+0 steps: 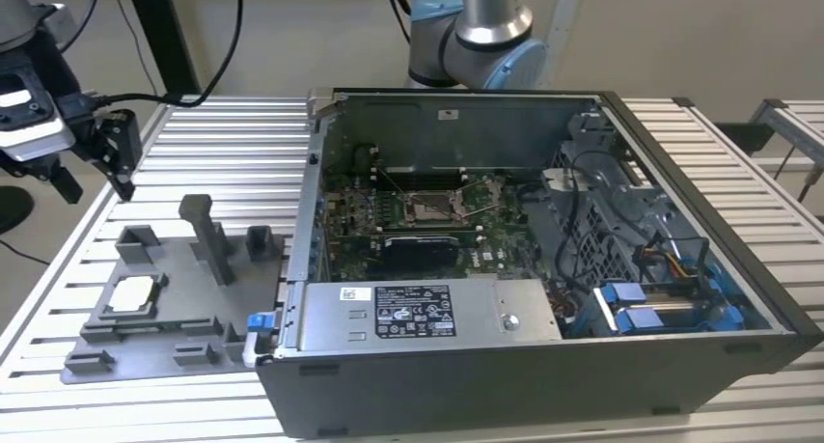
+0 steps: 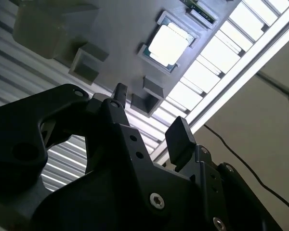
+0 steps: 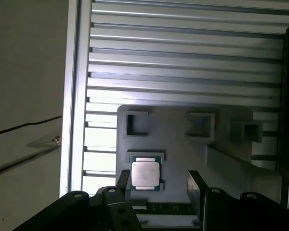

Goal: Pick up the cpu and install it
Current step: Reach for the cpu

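The cpu [image 1: 133,293], a small square chip with a pale silver top, lies flat in a pocket of the grey fixture plate [image 1: 168,327] on the table at the exterior view's left. Both wrist views look down on the cpu [image 2: 168,44] [image 3: 145,175] in its pocket. My gripper [image 1: 96,194] hangs open in the air above the table's far left edge, beyond the fixture and well above the chip. Its two black fingers [image 3: 195,185] stand apart with nothing between them. The open computer case [image 1: 515,366] holds the motherboard with its square socket [image 1: 431,208].
The grey fixture carries upright posts [image 1: 206,235] and small blocks [image 1: 264,242] near the cpu pocket. A silver power supply box [image 1: 425,313] sits at the case's front. Blue drive brackets [image 1: 644,308] and cables fill the case's right side. The ribbed metal table [image 1: 219,144] extends around it.
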